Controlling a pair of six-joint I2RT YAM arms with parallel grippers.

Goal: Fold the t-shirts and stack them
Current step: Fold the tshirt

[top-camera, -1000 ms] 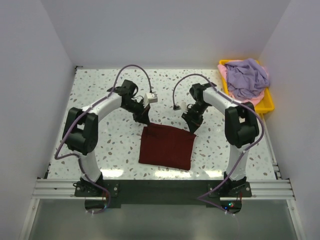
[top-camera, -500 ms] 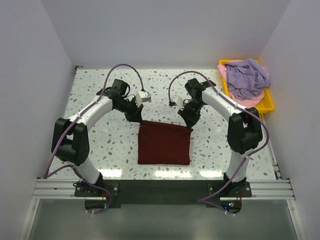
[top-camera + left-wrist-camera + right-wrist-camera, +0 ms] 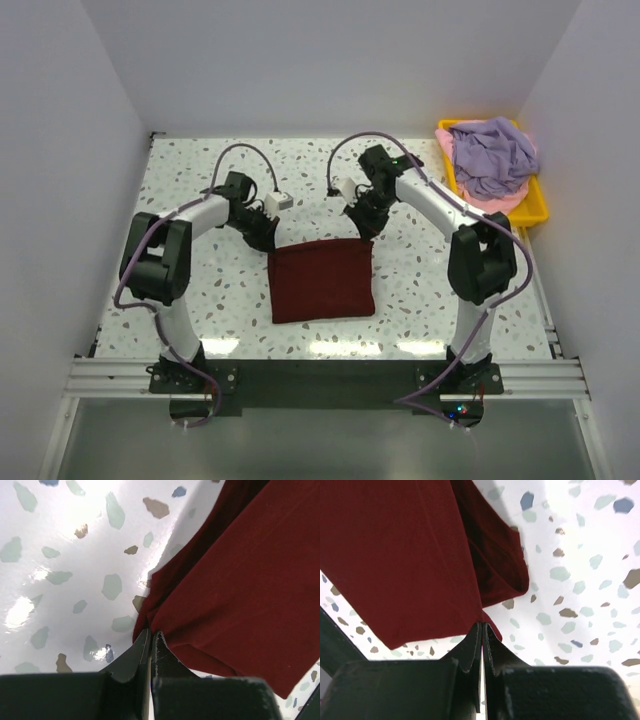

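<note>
Pinching maroon t-shirt [image 3: 322, 280] corners, left gripper [image 3: 151, 636], right gripper [image 3: 482, 627], the nip clear only in wrist views.

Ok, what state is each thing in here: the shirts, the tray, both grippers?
Dark maroon red cloth t-shirt: folded into a rectangle, partly lifted, far corners pinched.
Lavender purple cloth t-shirt: unfolded, crumpled in the tray.
Pale pink cloth t-shirt: crumpled under the lavender one, mostly hidden.
Yellow plastic tray: holding both crumpled shirts.
Left gripper: shut on the maroon shirt's far left corner.
Right gripper: shut on its far right corner.
</note>
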